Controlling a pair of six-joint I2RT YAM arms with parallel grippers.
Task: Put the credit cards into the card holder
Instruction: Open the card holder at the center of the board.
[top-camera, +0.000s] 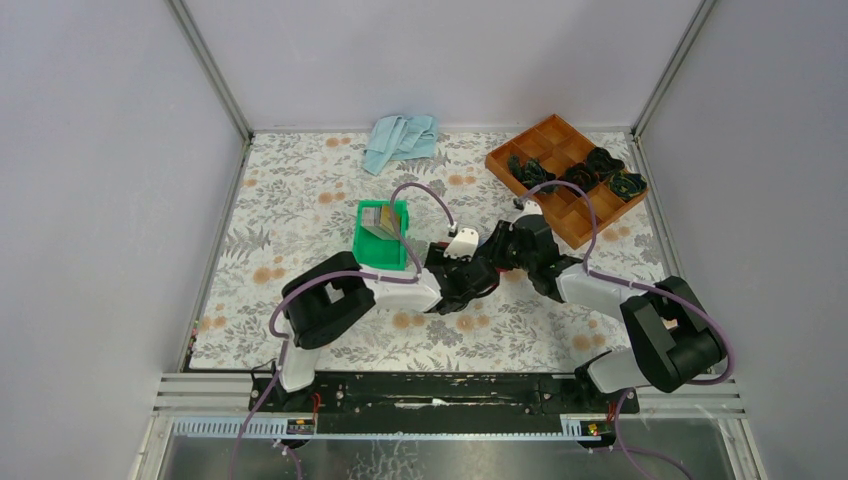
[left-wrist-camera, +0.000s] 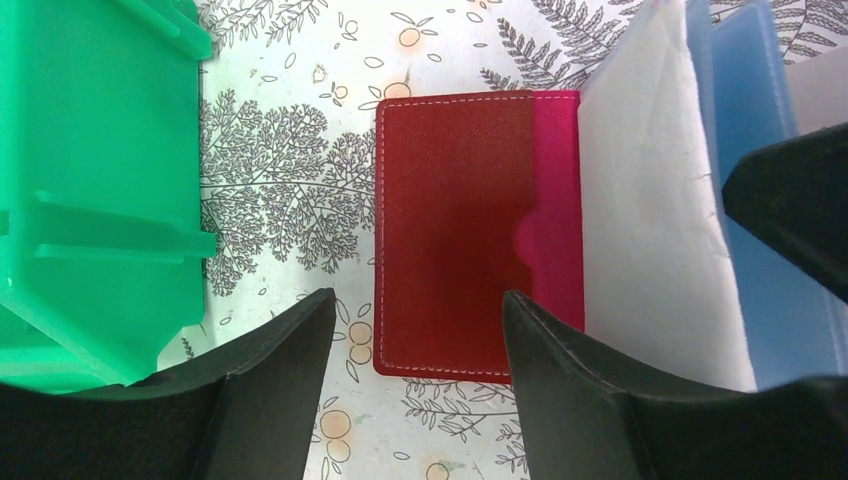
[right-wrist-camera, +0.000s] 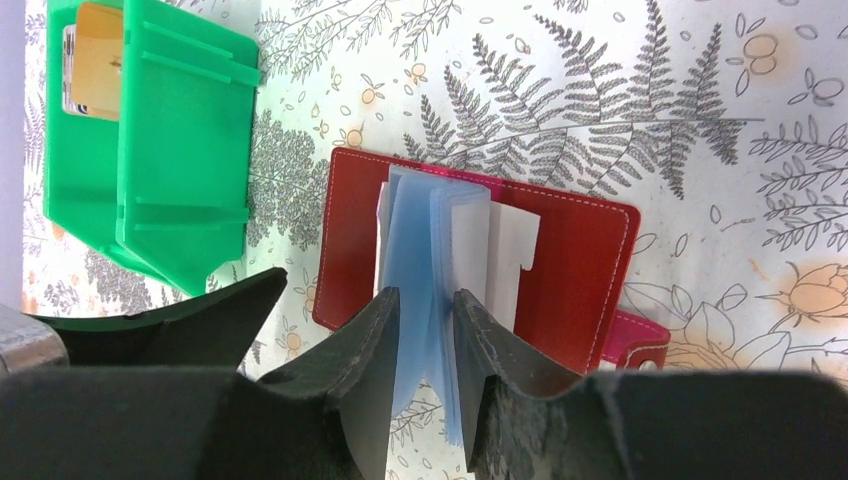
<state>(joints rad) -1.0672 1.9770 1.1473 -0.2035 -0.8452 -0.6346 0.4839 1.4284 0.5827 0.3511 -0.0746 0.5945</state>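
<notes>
Two hazards. One — dark red folding card holder (right-wrist-camera: 580, 260), open beside the green plastic bin (right-wrist-camera: 180, 150), its blue plastic sleeves (right-wrist-camera: 415, 230) pinched by my right gripper (right-wrist-camera: 425, 300): they could slip shut. Two — gold credit cards (right-wrist-camera: 95, 60) lie in the bin; my left gripper (left-wrist-camera: 418, 300), spread, empty, might nudge the holder.

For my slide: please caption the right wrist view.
Right pincer grips the blue sleeves of the open card holder, beside a green bin.

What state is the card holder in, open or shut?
Open: the card holder lies spread flat, its pale blue sleeves standing up between the right fingers.
</notes>
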